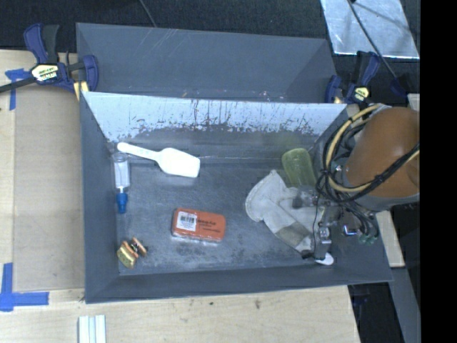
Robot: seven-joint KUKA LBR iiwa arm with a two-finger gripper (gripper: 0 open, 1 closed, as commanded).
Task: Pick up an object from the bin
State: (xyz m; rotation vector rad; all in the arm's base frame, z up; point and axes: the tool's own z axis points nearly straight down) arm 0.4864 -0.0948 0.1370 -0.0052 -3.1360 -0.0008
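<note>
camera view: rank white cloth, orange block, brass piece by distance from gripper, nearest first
1. white crumpled cloth: right side of the bin, just beside the gripper.
2. orange block with a barcode label: middle of the floor, toward the near wall.
3. brass piece: near left corner, across the bin from the gripper.

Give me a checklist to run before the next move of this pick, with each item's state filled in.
1. Gripper is inside the bin, at its right side: ok.
2. A candidate is near: the white cloth lies just left of the gripper: ok.
3. Gripper touching the cloth: cannot tell.
4. Cloth lies free of neighbours: not ok, the green thing sits at its upper edge.
5. Orange box and scoop lie apart, well to the left: ok.
6. Anything already held: cannot tell.
</note>
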